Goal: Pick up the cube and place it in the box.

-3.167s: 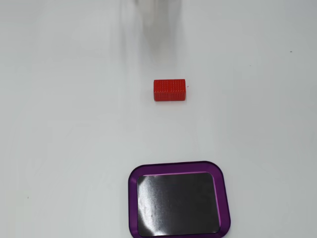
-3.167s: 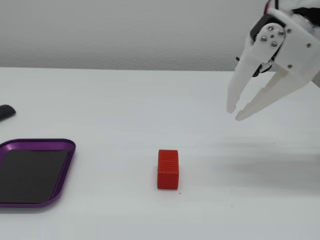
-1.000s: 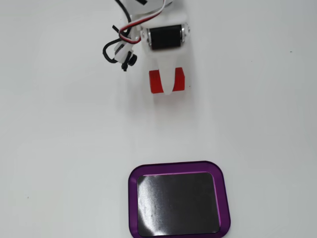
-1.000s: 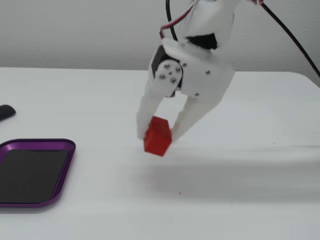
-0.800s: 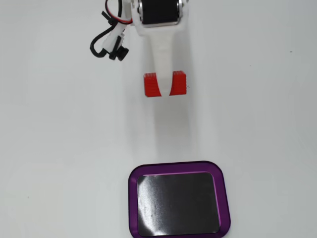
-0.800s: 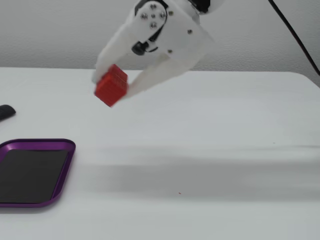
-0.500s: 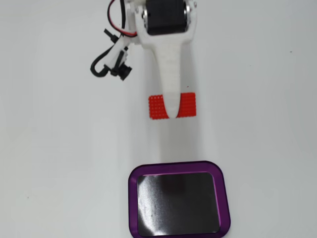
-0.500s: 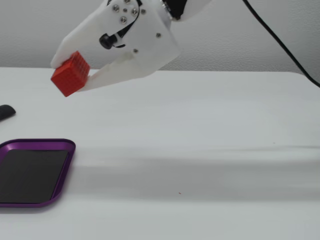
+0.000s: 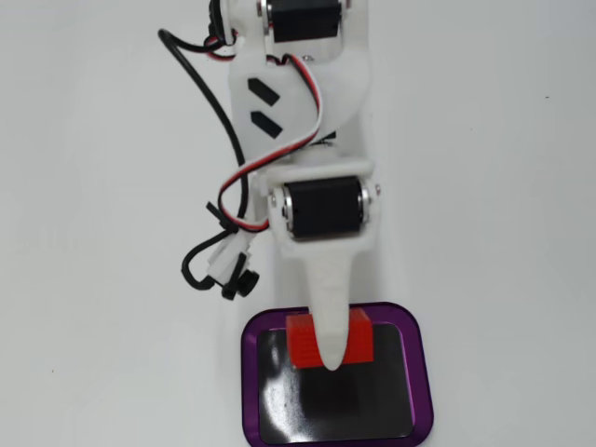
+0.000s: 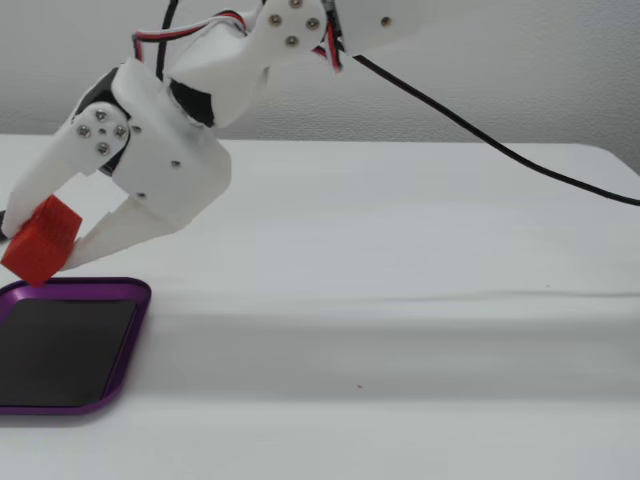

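Note:
The cube point(image 9: 361, 339) is a small bright red block. My white gripper point(image 9: 331, 359) is shut on it and holds it tilted over the back part of the box point(image 9: 250, 371), a flat tray with a purple rim and a glossy black floor. In the other fixed view the cube point(image 10: 38, 240) sits between the two fingers of the gripper point(image 10: 40, 246), its lowest corner just over the box's far rim point(image 10: 100, 288). One white finger point(image 9: 328, 307) hides the cube's middle in the view from above.
The white table point(image 10: 400, 300) carries the box at its near left. A black cable point(image 10: 500, 150) runs from the arm to the right. Loose black and red-white wires point(image 9: 223, 214) hang beside the arm.

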